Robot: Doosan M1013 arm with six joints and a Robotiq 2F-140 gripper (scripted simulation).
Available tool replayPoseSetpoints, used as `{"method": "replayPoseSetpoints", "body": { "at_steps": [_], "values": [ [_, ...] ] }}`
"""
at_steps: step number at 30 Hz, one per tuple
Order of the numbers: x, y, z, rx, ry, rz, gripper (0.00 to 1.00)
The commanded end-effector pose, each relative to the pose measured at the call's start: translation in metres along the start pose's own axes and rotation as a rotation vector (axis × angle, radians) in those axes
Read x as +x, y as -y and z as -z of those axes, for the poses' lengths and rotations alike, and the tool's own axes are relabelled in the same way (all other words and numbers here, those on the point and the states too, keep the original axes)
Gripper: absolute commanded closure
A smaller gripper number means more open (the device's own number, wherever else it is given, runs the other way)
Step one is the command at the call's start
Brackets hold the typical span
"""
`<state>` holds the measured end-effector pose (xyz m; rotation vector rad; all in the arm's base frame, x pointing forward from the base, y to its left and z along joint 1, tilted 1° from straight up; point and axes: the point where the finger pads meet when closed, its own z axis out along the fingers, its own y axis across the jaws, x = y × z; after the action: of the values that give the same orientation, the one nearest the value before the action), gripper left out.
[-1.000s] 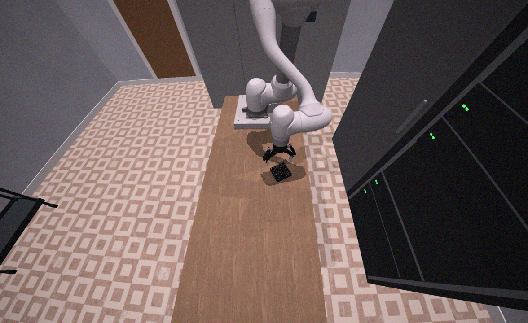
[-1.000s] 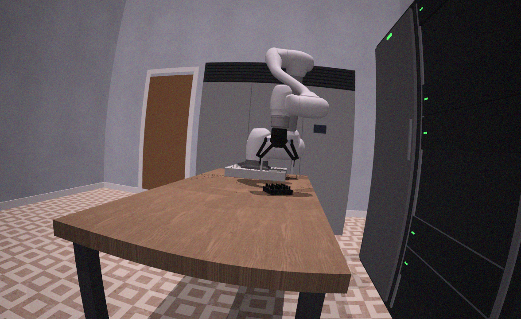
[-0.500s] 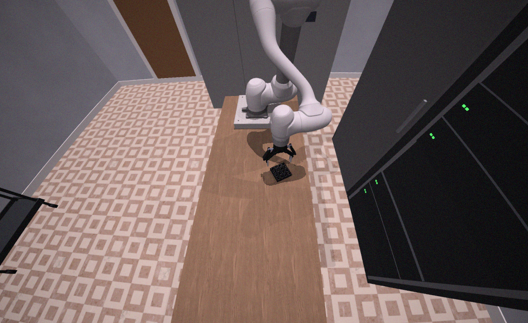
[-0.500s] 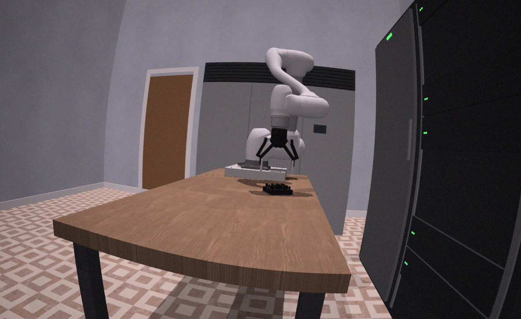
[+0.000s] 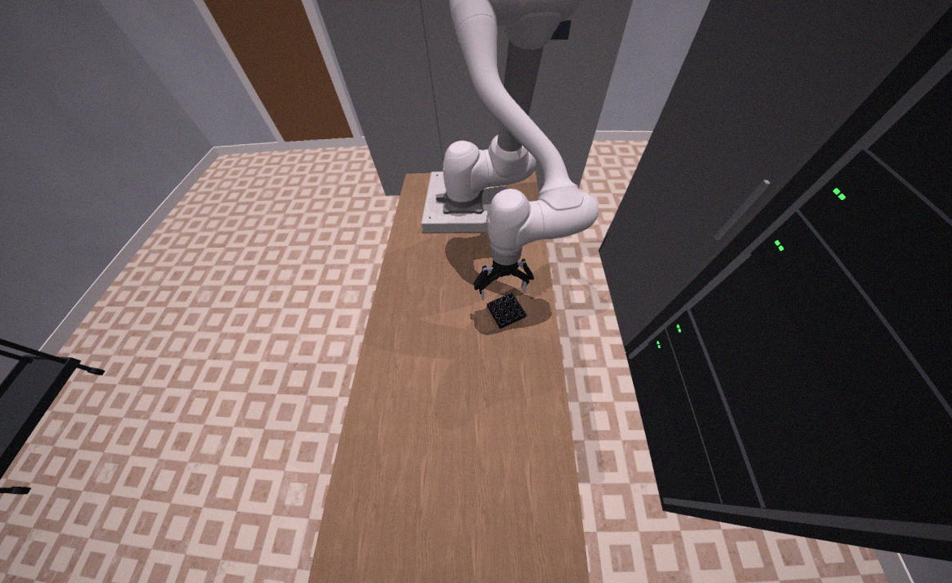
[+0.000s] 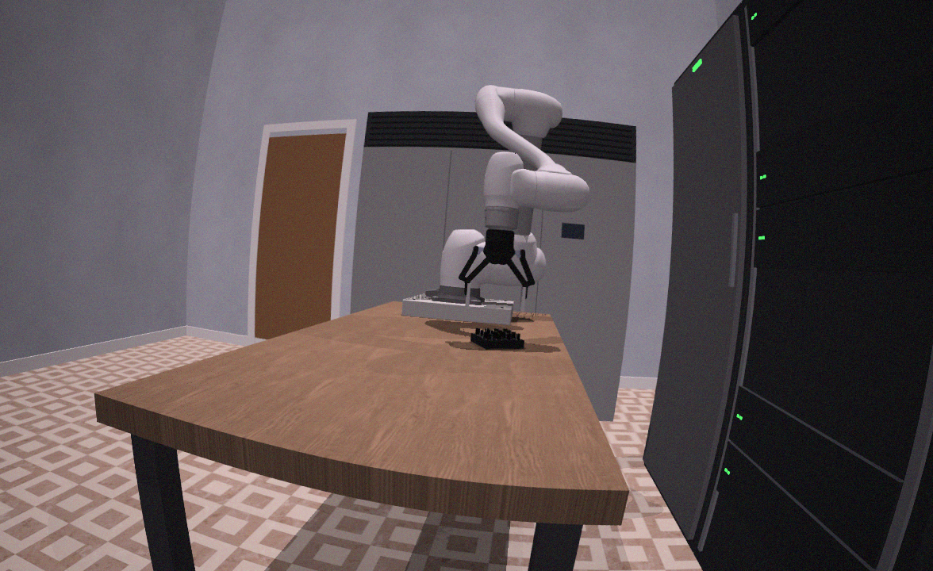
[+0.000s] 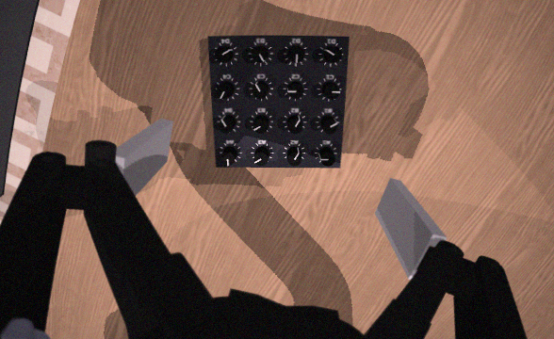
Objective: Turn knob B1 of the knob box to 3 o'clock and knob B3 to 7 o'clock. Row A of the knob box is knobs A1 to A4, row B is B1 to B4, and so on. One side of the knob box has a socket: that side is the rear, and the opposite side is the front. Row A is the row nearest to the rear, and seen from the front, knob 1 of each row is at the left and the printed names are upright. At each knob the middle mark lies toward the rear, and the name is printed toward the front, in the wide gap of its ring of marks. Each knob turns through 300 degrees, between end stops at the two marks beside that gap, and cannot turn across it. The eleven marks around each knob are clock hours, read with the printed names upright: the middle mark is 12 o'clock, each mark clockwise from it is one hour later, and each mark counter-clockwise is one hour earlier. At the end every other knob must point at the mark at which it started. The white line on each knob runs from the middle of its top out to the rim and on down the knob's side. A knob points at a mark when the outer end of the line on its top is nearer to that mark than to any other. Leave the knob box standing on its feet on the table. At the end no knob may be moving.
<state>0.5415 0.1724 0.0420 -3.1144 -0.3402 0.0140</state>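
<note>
The black knob box (image 5: 506, 310) (image 6: 497, 339) (image 7: 278, 99) stands on the wooden table (image 5: 457, 435) (image 6: 356, 397). In the wrist view its names are upside down, with row A lowest and knob 1 at the right. Knob B1 (image 7: 329, 122) points upper right there, at about 8 o'clock read upright. Knob B3 (image 7: 260, 122) points lower left, at about 2 o'clock. My gripper (image 5: 503, 292) (image 6: 496, 304) (image 7: 279, 169) is open and empty, above the table on the arm-base side of the box, touching nothing. The socket is not visible.
The arm's pale base plate (image 5: 454, 227) (image 6: 455, 309) stands at the table's far end. A tall dark cabinet (image 5: 791, 406) (image 6: 838, 319) stands beyond the right table edge. The arm's shadow falls around the box.
</note>
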Motion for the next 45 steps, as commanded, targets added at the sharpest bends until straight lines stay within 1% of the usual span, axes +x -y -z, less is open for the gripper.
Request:
{"method": "replayPoseSetpoints", "body": {
  "at_steps": [1,33,45],
  "values": [
    [0.0000,0.0000,0.0001,0.000,0.000,0.000,0.00],
    [-0.0003,0.0000,0.0001,0.000,0.000,0.000,0.00],
    [-0.0092,-0.0023,0.0001,0.000,0.000,0.000,0.00]
  ]
}}
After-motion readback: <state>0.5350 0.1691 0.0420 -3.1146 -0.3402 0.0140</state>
